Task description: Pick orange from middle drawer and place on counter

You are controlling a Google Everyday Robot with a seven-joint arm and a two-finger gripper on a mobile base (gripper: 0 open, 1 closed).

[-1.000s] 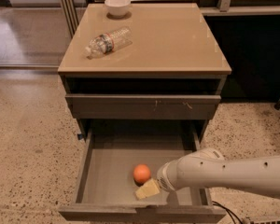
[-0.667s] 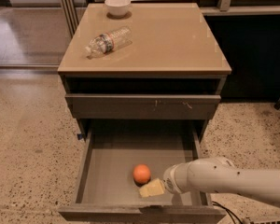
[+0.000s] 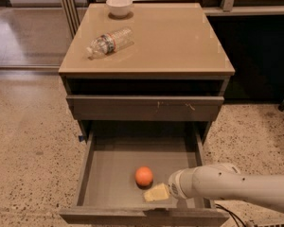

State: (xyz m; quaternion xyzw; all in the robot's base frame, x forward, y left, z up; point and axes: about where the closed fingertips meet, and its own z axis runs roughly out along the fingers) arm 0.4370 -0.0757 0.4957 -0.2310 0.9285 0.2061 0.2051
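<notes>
The orange (image 3: 144,176) lies on the flat bottom of the open middle drawer (image 3: 111,174), near its front and a little right of centre. My gripper (image 3: 156,193) is inside the drawer, just right of and in front of the orange, close to it or touching it. It holds nothing that I can see. The white arm (image 3: 227,186) reaches in from the lower right over the drawer's front right corner. The tan counter (image 3: 170,37) is the cabinet's top, above the drawer.
A clear plastic bottle (image 3: 110,41) lies on its side on the counter's left part. A white bowl (image 3: 119,5) stands at the counter's back left. A shut grey drawer front (image 3: 144,108) sits above the open drawer. Speckled floor (image 3: 28,150) surrounds the cabinet.
The arm has drawn slightly right and toward the front, over the drawer's front right corner. The gripper has stayed beside the orange, which has not moved.
</notes>
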